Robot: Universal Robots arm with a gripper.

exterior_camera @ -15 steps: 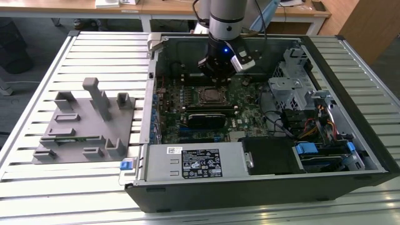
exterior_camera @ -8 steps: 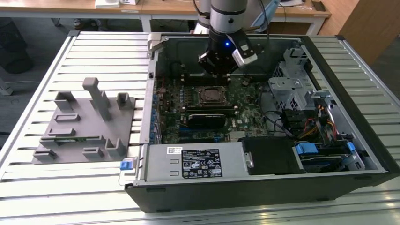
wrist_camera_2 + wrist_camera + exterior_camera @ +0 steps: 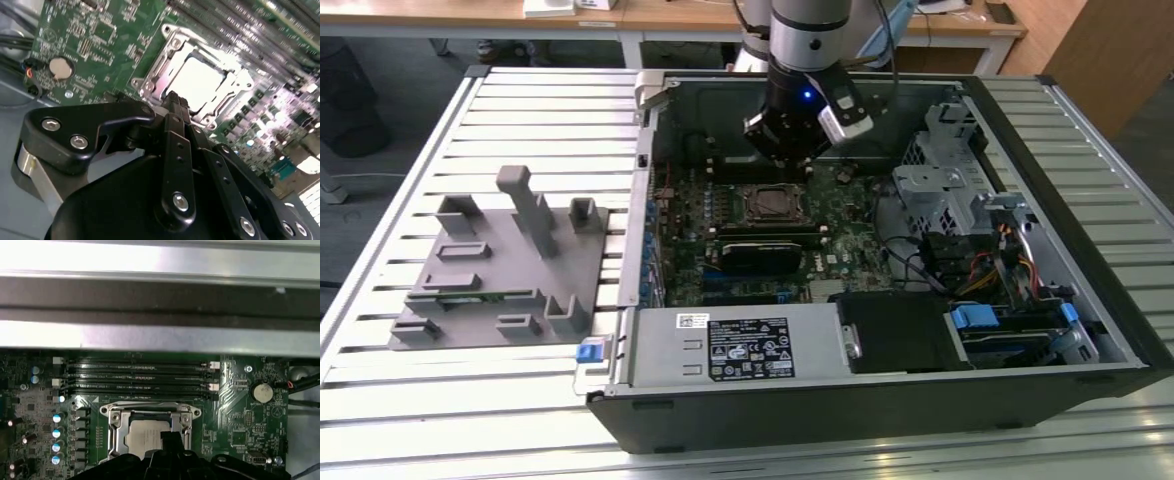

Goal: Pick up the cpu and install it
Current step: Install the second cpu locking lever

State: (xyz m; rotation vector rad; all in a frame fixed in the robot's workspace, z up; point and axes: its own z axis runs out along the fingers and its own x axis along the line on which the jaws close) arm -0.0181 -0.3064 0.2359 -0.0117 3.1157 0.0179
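The cpu (image 3: 144, 436) lies in the socket (image 3: 150, 432) on the motherboard (image 3: 240, 420) inside the computer case (image 3: 881, 400). The gripper (image 3: 172, 100) hangs right above it, fingers pinched together, holding nothing. To do this well, go straight and slow so the chip sits flat. I count one cpu, one socket, two banks of memory slots (image 3: 140, 377).

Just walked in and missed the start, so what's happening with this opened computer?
A robot arm's end effector hangs inside the open computer case, above the motherboard. The cpu lies in the socket frame, silver top showing in both wrist views. The end effector hovers just over it.
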